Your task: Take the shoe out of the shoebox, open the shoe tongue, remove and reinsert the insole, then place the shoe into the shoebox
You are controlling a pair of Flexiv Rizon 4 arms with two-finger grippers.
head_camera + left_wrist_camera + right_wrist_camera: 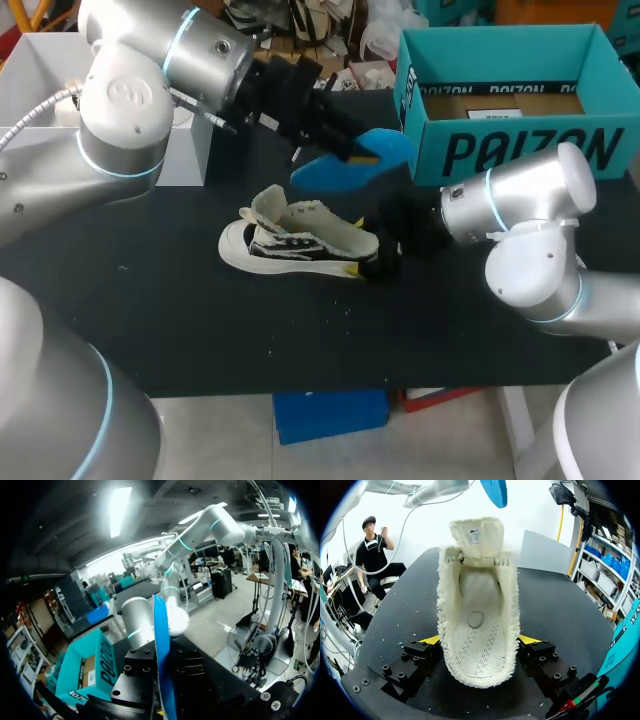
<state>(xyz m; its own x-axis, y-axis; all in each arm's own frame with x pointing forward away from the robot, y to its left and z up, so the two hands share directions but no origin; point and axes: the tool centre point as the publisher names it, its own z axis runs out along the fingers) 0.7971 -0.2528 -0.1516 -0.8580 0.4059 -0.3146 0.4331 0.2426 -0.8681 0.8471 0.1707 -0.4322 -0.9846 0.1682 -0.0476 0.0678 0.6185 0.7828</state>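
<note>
Left claw [358, 152]: insole [340, 172]; right claw [480, 641]: shoe [477, 595]

The shoe [477, 630] is lined with rough, fleecy cream cloth (woolly, almost like sheepskin). The blue insole [345, 170] looks matt foam, the shoebox [520, 150] matt teal cardboard, the worktop [150, 300] dull black.

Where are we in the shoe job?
Done: shoe out of the box, tongue open, insole out. In hand: left jaws hold the insole in the air; right jaws clamp the heel. Left: reinsert insole, box the shoe.
</note>
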